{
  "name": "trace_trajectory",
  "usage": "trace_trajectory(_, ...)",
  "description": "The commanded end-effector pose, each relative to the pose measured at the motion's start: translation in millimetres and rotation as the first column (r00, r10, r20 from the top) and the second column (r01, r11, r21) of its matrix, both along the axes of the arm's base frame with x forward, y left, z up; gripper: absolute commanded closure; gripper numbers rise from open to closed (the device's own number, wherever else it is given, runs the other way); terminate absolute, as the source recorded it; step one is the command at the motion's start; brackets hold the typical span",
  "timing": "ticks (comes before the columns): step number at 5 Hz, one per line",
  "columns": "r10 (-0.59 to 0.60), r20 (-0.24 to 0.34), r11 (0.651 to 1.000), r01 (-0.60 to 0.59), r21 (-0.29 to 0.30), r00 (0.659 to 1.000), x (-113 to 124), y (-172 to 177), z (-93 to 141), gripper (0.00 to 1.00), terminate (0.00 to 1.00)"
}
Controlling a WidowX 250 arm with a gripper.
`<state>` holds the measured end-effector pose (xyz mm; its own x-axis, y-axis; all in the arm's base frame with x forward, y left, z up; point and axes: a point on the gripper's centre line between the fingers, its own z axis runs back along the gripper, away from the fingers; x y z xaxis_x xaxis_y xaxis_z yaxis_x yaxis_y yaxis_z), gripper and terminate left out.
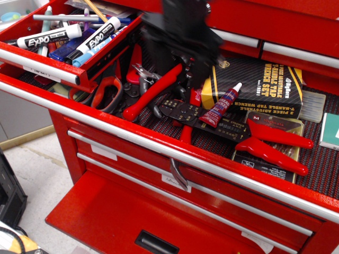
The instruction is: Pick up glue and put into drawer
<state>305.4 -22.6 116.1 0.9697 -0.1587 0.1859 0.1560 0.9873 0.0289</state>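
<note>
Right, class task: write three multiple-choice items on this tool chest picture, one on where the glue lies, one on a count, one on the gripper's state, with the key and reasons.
1. Where does the glue tube lie?
A. In the marker tray
B. On the tools in front of the black tap wrench set box
C. On the floor

2. How many white Expo markers show their label in the upper left tray?
A. Two
B. Five
C. None

3. What is the gripper doing?
A. Clamped on the glue
B. Holding the scissors
C. Blurred above the tools, holding nothing visible

Key: B, the tube rests tilted across the pliers, its white nozzle toward the box. A, two Expo labels are readable in the tray. C, the gripper is a dark smear apart from the tube; whether it is open cannot be told.
</note>
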Motion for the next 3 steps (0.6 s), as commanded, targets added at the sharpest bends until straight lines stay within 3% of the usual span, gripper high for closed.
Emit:
trace_trajectory(1, -0.111, 0.096, 0.993, 0.107, 0.040, 0.989, 24.4, -20.6, -7.4, 0.00, 0.00)
trace_trajectory(3, -0.134, 0.173, 0.990, 0.138, -0.014, 0.976, 33.1, -40.9, -25.3, 0.00, 0.00)
